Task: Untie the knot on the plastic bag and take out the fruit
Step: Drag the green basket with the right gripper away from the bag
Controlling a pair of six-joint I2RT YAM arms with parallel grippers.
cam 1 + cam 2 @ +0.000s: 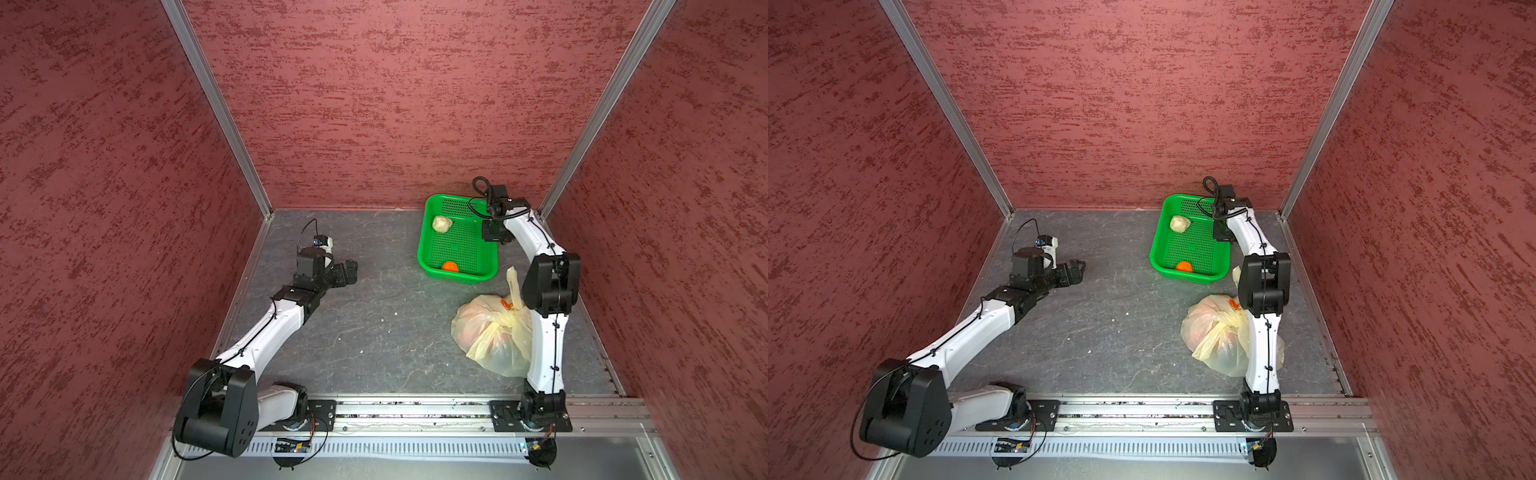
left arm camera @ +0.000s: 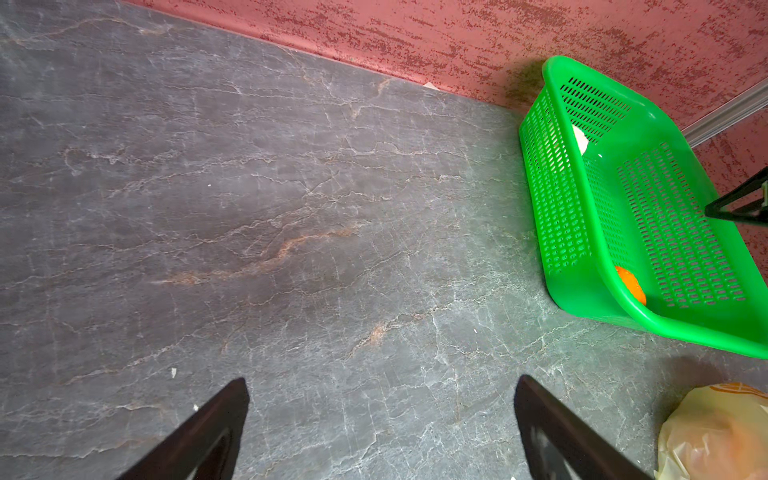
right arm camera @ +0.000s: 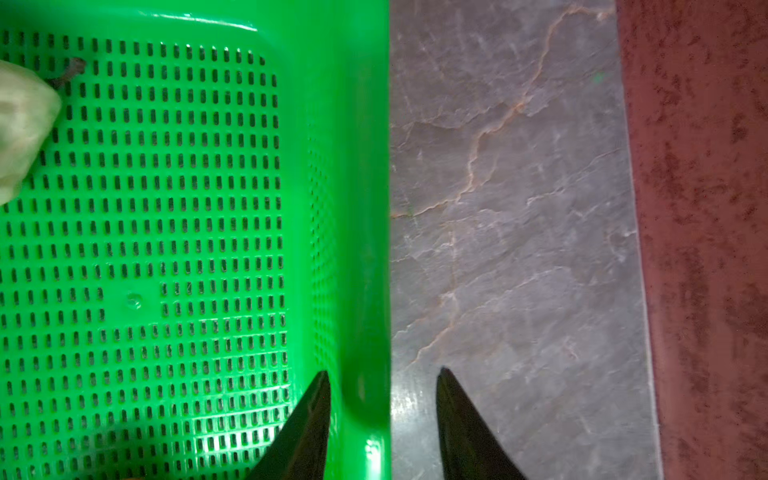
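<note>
The pale-yellow plastic bag [image 1: 490, 332] [image 1: 1214, 332] lies at the right front of the table, reddish fruit showing through it. One handle loop [image 1: 513, 284] stands up beside my right arm. That arm covers only part of the bag's right side, so the bunched top is in view. A cream lumpy fruit [image 1: 441, 223] [image 1: 1179, 223] [image 3: 23, 129] and an orange [image 1: 450, 266] [image 1: 1184, 266] [image 2: 631, 286] lie in the green basket [image 1: 424, 245] [image 1: 1156, 249]. My right gripper [image 1: 492, 235] [image 3: 382, 372] hangs open above the basket's right rim [image 3: 365, 208], one finger on each side of it, holding nothing. My left gripper [image 1: 351, 272] [image 2: 382, 379] is wide open over bare table.
Red textured walls close in the grey stone table [image 1: 374, 324] at the left, back and right. The basket stands near the back right corner, the bag [image 2: 715, 432] just in front of it. A metal rail [image 1: 415, 411] carrying both arm bases runs along the front edge.
</note>
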